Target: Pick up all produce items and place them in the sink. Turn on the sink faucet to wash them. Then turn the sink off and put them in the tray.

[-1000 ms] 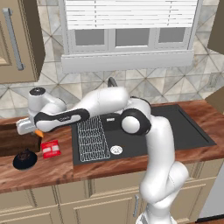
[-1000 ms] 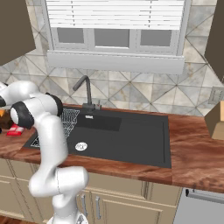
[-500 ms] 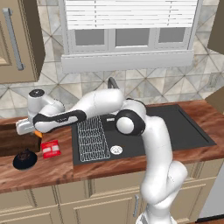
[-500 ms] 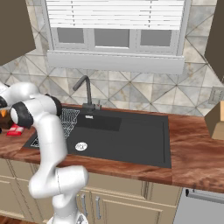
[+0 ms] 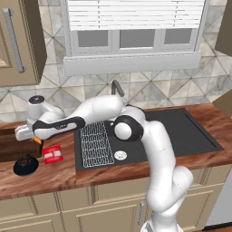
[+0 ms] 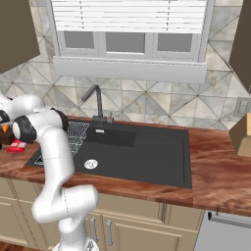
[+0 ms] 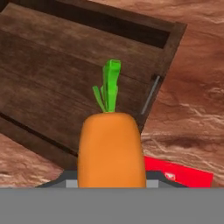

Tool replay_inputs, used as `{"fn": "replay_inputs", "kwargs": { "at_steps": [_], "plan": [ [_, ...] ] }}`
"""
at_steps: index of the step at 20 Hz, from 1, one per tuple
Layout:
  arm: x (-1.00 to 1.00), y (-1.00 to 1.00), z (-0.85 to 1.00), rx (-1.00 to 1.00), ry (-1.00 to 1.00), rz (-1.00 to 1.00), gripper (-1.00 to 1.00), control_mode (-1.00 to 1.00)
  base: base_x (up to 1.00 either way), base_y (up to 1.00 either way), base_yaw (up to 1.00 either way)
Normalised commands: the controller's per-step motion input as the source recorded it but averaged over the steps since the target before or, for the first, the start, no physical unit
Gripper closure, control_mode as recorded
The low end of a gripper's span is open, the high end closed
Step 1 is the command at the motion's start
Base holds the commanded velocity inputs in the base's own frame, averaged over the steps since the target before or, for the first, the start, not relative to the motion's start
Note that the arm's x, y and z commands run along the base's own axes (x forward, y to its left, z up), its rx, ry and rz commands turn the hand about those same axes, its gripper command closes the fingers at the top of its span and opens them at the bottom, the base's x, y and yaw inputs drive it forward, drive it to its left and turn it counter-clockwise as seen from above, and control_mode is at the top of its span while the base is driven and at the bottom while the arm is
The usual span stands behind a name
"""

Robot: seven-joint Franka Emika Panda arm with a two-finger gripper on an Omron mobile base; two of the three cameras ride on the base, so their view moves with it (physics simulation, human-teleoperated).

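Observation:
My gripper (image 5: 34,138) is shut on the small orange carrot (image 5: 38,141), far out to the left of the sink (image 5: 149,131). The hand view has the carrot (image 7: 111,148) pointing its green top forward, hanging above the near wall of the dark wooden tray (image 7: 52,65). That tray (image 5: 12,146) lies at the left end of the counter. At the back of the black sink stands the faucet (image 5: 117,87), with no water running that I can see. From the right base view the carrot (image 6: 5,128) peeks out at the left edge, and the faucet (image 6: 98,103) is in plain sight.
A flat red packet (image 5: 53,154) lies on the counter right of the tray, under the hand. A small black round dish (image 5: 25,165) sits near the front edge. A white wire rack (image 5: 96,142) covers the sink's left part. A cardboard box (image 6: 241,133) stands far right.
The hand with the carrot has drifted slightly left toward the tray. The grip is unchanged.

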Motion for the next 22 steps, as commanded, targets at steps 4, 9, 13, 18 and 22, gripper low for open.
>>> {"fn": "replay_inputs", "kwargs": {
  "at_steps": [4, 9, 13, 18, 22],
  "plan": [
    [0.13, 0.21, -0.12, 0.0, 0.0, 0.0, 1.0, -1.0, 0.0, 0.0, 0.0],
    [0.09, 0.29, -0.11, -0.01, 0.0, 0.0, 1.0, -1.0, 0.0, 0.0, 0.0],
    [0.02, 0.22, -0.04, 0.0, 0.0, 0.0, 1.0, -1.0, 0.0, 0.0, 0.0],
    [0.04, 0.14, -0.03, -0.01, 0.04, 0.0, 1.0, -1.0, 0.0, 0.0, 0.0],
    [0.19, 0.1, -0.09, 0.0, 0.02, 0.0, 1.0, -1.0, 0.0, 0.0, 0.0]
  ]
}}
